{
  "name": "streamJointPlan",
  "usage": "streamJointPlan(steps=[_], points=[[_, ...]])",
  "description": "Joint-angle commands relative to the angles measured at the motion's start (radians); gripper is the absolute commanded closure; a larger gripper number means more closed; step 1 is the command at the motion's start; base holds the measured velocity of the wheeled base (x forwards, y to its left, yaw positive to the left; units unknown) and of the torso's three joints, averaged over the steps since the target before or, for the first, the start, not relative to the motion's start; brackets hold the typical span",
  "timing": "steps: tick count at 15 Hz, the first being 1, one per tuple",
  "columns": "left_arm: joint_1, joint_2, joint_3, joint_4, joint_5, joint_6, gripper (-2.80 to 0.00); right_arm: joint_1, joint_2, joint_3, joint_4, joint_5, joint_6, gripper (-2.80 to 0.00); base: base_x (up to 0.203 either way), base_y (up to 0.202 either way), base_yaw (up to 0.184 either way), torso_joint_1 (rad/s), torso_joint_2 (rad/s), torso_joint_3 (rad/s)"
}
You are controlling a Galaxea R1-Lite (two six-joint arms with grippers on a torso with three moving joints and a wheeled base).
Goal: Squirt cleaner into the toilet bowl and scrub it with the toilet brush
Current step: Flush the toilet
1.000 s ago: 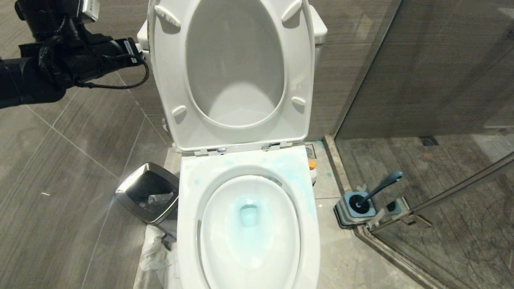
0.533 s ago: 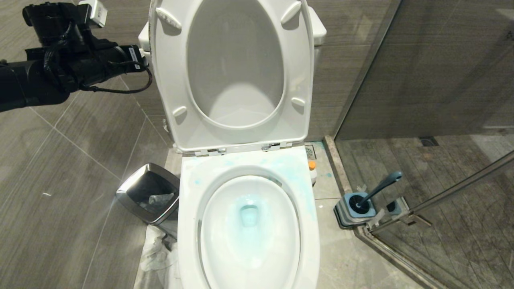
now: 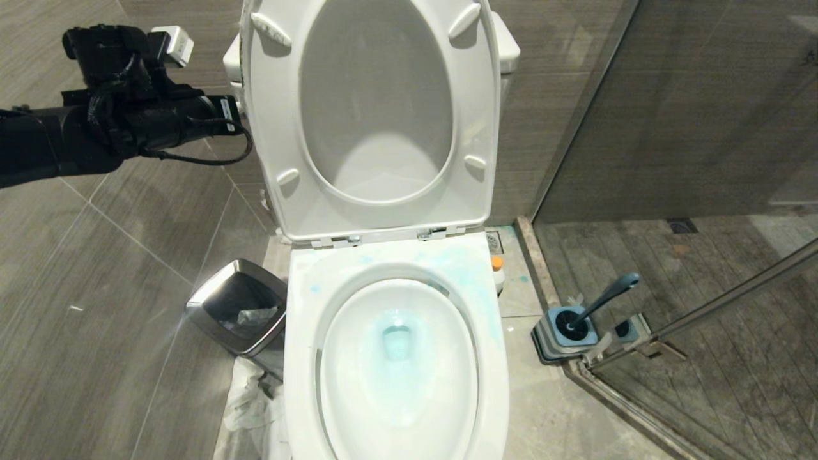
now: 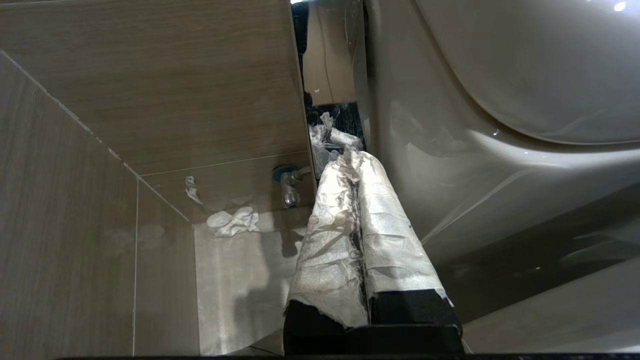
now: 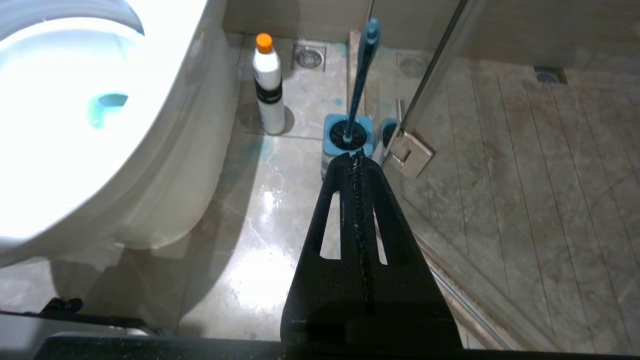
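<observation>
The toilet bowl [image 3: 301, 358] stands open with seat and lid raised; blue-tinted water lies in it and blue smears mark its back rim. The cleaner [image 5: 268, 85], a white bottle with an orange cap, stands on the floor right of the bowl. The toilet brush [image 5: 361, 70] sits in its square holder [image 5: 347, 136] by the glass door. My left gripper [image 4: 347, 157] is shut and empty, its fingers [image 4: 385, 225] wrapped in white paper, and it points mostly level beside the tank. My right gripper [image 5: 356, 159] is shut and empty, held back and pointing toward the holder.
A silver-rimmed waste bin [image 3: 236, 306] stands left of the bowl, with a plastic bag [image 3: 249, 409] on the floor in front of it. A water valve [image 4: 290, 187] and crumpled tissue [image 4: 232, 221] lie behind the toilet. A glass shower door [image 3: 703, 306] closes off the right.
My left arm has moved right and lower in the head view, closer to the left side of the tank. Nothing else has moved.
</observation>
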Motion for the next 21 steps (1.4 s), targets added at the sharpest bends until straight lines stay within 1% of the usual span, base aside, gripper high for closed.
streamJointPlan(steps=[1, 9, 11, 15, 21], points=[[-0.008, 0.014, -0.001, -0.007, -0.005, 0.001, 0.00, 0.000, 0.002, 0.000, -0.001, 0.001, -0.001, 0.00, 0.000, 0.000, 0.000, 0.000, 0.00, 0.000], [-0.005, 0.000, -0.001, -0.015, -0.007, -0.006, 0.00, 0.000, 0.002, 0.000, -0.001, 0.001, -0.001, 0.00, 0.000, 0.000, 0.000, 0.000, 0.00, 0.000], [0.001, -0.018, -0.003, -0.016, -0.007, -0.017, 0.00, 0.000, 0.002, 0.000, -0.001, 0.001, -0.001, 0.00, 0.000, 0.000, 0.000, 0.000, 0.00, 0.000], [0.022, -0.108, -0.001, -0.018, -0.006, -0.092, 0.00, 0.000, 0.002, 0.000, -0.001, 0.001, -0.001, 0.00, 0.000, 0.000, 0.000, 0.000, 0.00, 0.000], [0.091, -0.257, -0.001, -0.021, -0.025, -0.141, 0.00, 0.000, 0.002, 0.000, -0.001, 0.001, -0.001, 0.00, 0.000, 0.000, 0.000, 0.000, 0.00, 0.000]])
